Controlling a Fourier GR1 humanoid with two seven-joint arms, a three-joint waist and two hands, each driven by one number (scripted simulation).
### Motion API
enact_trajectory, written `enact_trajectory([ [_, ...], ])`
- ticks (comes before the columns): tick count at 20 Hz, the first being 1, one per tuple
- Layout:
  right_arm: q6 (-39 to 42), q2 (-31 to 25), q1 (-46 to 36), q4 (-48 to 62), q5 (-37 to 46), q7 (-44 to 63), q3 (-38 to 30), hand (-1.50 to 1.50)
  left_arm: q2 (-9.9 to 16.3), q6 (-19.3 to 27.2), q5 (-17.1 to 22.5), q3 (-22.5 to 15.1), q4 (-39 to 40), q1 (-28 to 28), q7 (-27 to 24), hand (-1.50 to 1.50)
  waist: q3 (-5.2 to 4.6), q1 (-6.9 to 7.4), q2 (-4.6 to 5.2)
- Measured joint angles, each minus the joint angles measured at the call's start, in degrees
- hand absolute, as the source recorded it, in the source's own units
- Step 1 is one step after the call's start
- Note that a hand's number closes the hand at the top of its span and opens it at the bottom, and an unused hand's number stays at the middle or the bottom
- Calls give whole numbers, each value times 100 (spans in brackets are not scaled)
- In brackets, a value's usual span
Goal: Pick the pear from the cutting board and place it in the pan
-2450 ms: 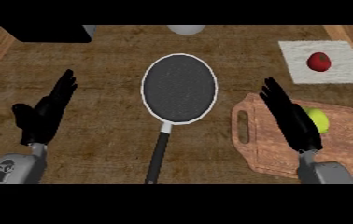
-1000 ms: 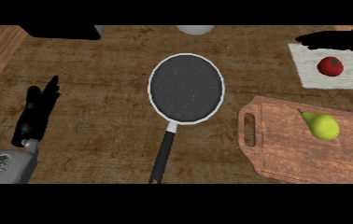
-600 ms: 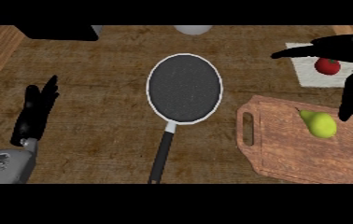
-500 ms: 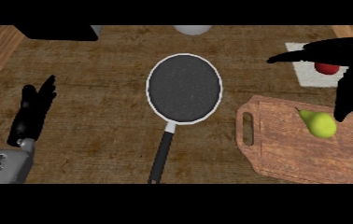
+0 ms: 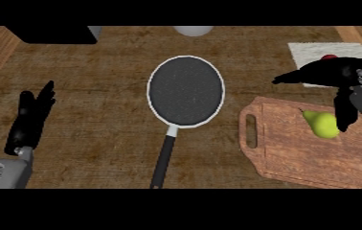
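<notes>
A yellow-green pear (image 5: 322, 125) lies on the wooden cutting board (image 5: 283, 150) at the right. My right hand (image 5: 332, 75) comes in from the right edge just above the pear, fingers stretched left and thumb (image 5: 345, 110) hanging down beside the pear, open around nothing. The black pan (image 5: 186, 90) with a white rim sits in the middle of the counter, its handle (image 5: 163, 160) pointing toward me. My left hand (image 5: 29, 121) rests open at the left edge, fingers up.
A white cloth (image 5: 311, 51) lies at the back right with a red fruit (image 5: 329, 58) on it, partly hidden by my right hand. A pale round object (image 5: 192, 30) sits at the back middle and a black block (image 5: 53, 34) at the back left.
My right hand left the view, then came back in from the right edge and has moved down and left toward the pear. The left hand has stayed at the left edge.
</notes>
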Motion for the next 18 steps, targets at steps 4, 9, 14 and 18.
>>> enact_trajectory([
  [4, -253, 42, 167, 46, 463, -186, 73, -150, -39, -22, -82, 107, -65, 70, 34, 0, -1, -32, -9],
  [9, -613, -33, 318, 220, 992, -589, 203, -150, -41, -146, -133, 245, -89, 67, 62, 0, -3, -46, -13],
  [14, -813, 161, 310, 566, 1331, -822, 266, -150, -98, -238, -204, 335, -97, 151, -9, 0, -3, -34, -11],
  [18, -979, 274, 307, 815, 1561, -1027, 267, -150, -152, -272, -273, 371, -246, 250, 74, 0, -3, -34, -13],
])
